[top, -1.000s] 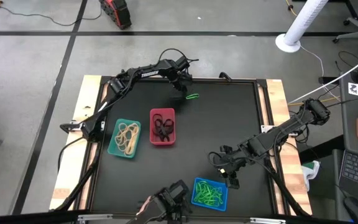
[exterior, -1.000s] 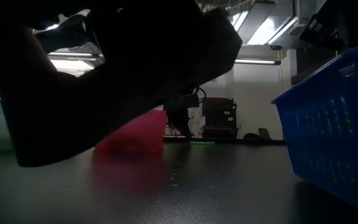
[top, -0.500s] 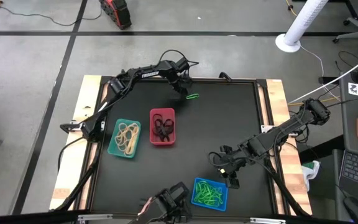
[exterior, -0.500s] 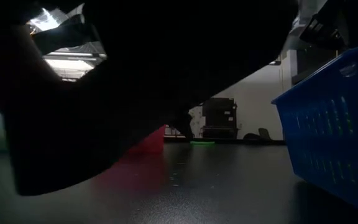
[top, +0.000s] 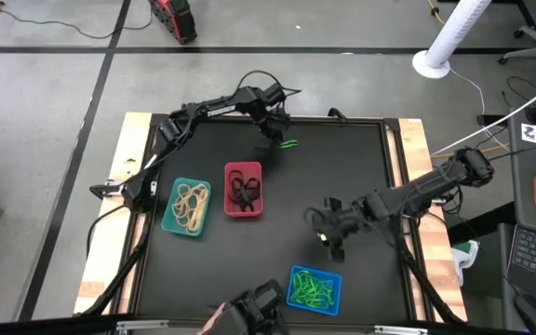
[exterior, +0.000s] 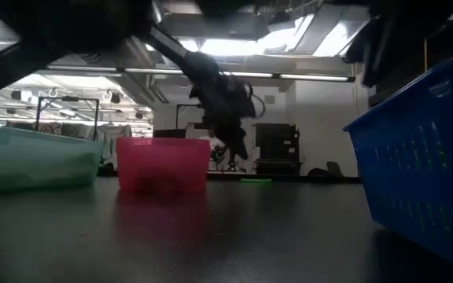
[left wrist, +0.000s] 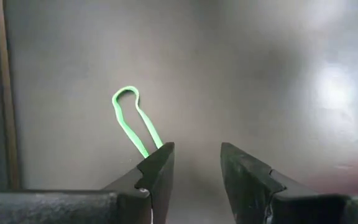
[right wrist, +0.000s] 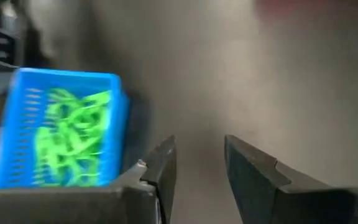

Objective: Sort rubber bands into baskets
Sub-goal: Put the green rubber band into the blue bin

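The left gripper (top: 273, 126) hangs over the far part of the black table (top: 361, 167), its 2 fingers (left wrist: 157, 171) parted with nothing between them. Just beside one fingertip lies a single green rubber band (left wrist: 133, 118), flat on the mat and pulled into a long narrow loop; in the low view it shows as a thin green streak (exterior: 255, 181) behind the baskets.

The right gripper (top: 328, 237) is over the middle of the table, jaws also apart and empty, near the blue basket (top: 314, 289), which holds a heap of green bands (right wrist: 70, 134).

Farther toward the left side stand the red basket (top: 243, 190), with black bands in it, and beside it the teal basket (top: 187, 207), with tan bands.
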Tool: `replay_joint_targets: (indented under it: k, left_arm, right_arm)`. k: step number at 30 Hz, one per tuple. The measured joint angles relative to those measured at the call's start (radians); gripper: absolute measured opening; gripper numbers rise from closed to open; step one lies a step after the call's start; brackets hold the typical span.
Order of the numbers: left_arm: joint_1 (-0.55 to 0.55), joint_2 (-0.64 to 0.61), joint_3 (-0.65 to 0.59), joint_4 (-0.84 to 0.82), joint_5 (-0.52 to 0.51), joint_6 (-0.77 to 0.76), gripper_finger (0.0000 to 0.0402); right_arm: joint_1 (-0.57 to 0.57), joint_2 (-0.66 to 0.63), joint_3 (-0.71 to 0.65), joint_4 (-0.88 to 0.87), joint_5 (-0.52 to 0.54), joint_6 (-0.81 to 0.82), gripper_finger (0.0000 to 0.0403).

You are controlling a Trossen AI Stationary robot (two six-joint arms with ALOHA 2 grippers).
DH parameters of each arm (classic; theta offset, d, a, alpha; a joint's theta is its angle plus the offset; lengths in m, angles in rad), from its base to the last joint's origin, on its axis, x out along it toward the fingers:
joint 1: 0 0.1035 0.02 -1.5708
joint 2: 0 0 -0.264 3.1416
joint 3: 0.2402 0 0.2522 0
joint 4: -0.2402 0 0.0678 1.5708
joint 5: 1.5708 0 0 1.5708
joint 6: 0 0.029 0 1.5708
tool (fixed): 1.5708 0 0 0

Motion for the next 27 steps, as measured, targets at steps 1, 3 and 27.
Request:
replay_joint_targets:
  k: [1,3,27]
  left_arm:
    - [-0.002,-0.018,0.000,-0.018,-0.007,0.000,0.0129]
    - [-0.004,-0.056,0.001,-0.066,-0.015,-0.001,0.0129]
    - [-0.058,-0.381,0.001,-0.470,-0.045,-0.260,0.0129]
  right_arm:
    - [-0.029,0.000,0.000,-0.008,-0.004,-0.035,0.0134]
    - [-0.095,0.000,0.000,-0.010,-0.003,-0.121,0.0134]
    - [-0.883,0.284,0.001,0.537,-0.277,-0.639,0.0134]
